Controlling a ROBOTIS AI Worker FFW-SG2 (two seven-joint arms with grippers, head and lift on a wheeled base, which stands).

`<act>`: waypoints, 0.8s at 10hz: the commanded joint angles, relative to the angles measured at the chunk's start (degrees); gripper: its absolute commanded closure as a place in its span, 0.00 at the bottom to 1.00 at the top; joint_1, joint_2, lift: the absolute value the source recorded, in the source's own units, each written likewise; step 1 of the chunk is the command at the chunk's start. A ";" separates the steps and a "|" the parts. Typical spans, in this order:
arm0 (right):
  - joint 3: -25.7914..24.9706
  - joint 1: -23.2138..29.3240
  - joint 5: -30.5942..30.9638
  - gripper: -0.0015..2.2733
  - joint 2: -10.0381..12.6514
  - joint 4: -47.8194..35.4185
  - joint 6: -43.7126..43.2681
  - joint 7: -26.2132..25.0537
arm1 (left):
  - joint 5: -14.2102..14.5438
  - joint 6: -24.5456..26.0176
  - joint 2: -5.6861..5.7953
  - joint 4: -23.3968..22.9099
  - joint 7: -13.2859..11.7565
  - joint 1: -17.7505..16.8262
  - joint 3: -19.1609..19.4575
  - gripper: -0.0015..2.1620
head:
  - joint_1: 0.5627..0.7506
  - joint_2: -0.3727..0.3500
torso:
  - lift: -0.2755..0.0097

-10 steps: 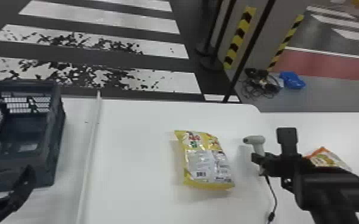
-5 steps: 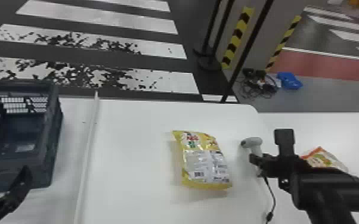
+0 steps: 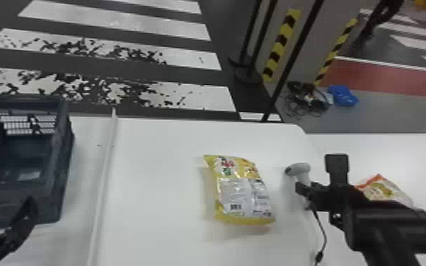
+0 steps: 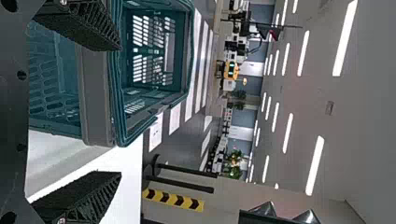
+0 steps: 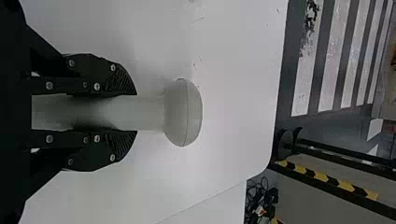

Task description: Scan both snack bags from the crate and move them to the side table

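My right gripper (image 3: 306,198), at the right of the head view, is shut on the white scanner (image 3: 299,170); in the right wrist view the gripper (image 5: 126,112) clasps the handle, and the scanner's rounded head (image 5: 183,113) sticks out beyond it. Left of the scanner, a yellow snack bag (image 3: 242,191) lies on the white table with a barcode facing up. A second, orange-and-white snack bag (image 3: 382,189) lies partly behind the right arm, on the side table. The left gripper (image 3: 28,212) is beside the crate's near corner; in the left wrist view this gripper (image 4: 116,112) stands open, its fingers apart.
The dark crate (image 3: 62,169) stands at the left of the head view. A raised white strip (image 3: 104,184) runs across the table between crate and yellow bag. The scanner's cable (image 3: 323,230) trails toward the near edge. The side table (image 3: 399,152) adjoins on the right.
The scanner's head has turned a little, its dark front now angled more toward the near left. Both bags lie where they were, and the left arm has hardly moved.
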 commanded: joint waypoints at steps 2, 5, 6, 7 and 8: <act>0.00 0.82 -0.02 0.41 0.05 -1.34 0.10 -0.21 | 0.00 0.08 0.00 -0.19 0.00 0.09 0.08 0.02 | 0.70 0.14 | 0.62; -0.62 1.79 0.16 0.13 0.05 -2.74 0.45 -0.91 | 0.00 -0.09 0.09 -0.45 0.00 0.18 0.08 0.02 | 0.70 0.14 | 0.62; -1.14 2.49 0.16 0.07 0.05 -4.06 0.98 -1.18 | -0.09 0.08 0.09 -0.45 0.00 0.18 0.08 0.02 | 0.70 0.13 | 0.62; -1.85 4.16 0.07 0.07 0.13 -7.05 2.56 -1.97 | 0.00 0.08 0.18 -0.45 0.00 0.26 0.08 0.02 | 0.70 0.12 | 0.62; -3.25 6.36 -0.63 0.06 0.57 -11.53 4.67 -2.14 | 0.00 -0.09 0.18 -0.45 0.00 0.26 0.08 0.02 | 0.70 0.12 | 0.62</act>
